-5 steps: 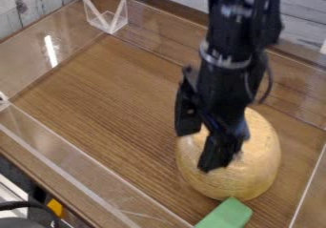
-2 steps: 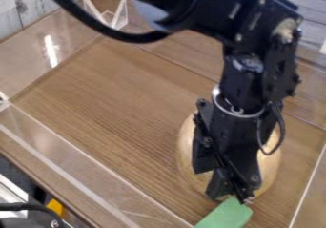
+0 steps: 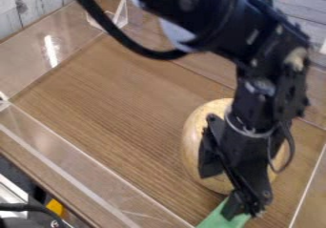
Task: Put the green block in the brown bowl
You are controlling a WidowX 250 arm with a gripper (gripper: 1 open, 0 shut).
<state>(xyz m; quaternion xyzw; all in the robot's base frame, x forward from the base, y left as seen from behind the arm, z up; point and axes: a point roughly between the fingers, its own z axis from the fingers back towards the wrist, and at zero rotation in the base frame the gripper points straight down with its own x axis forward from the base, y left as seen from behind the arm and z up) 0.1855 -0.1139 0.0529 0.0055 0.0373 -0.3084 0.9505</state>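
Wood-grain desk [image 3: 102, 98], clear low walls around it, left and centre open. Brown bowl [image 3: 204, 141] dome-up near front right wall. Green block [image 3: 224, 218] at front edge beside bowl. Gripper [image 3: 242, 205] over block; jaws' state indiscernible.

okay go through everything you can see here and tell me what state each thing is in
green block: flat on the table at the bottom edge, partly hidden by the gripper, not in the bowl.
brown bowl: dome side up on the wooden table, largely behind the arm.
gripper: pointing down right over the block; jaws unclear.
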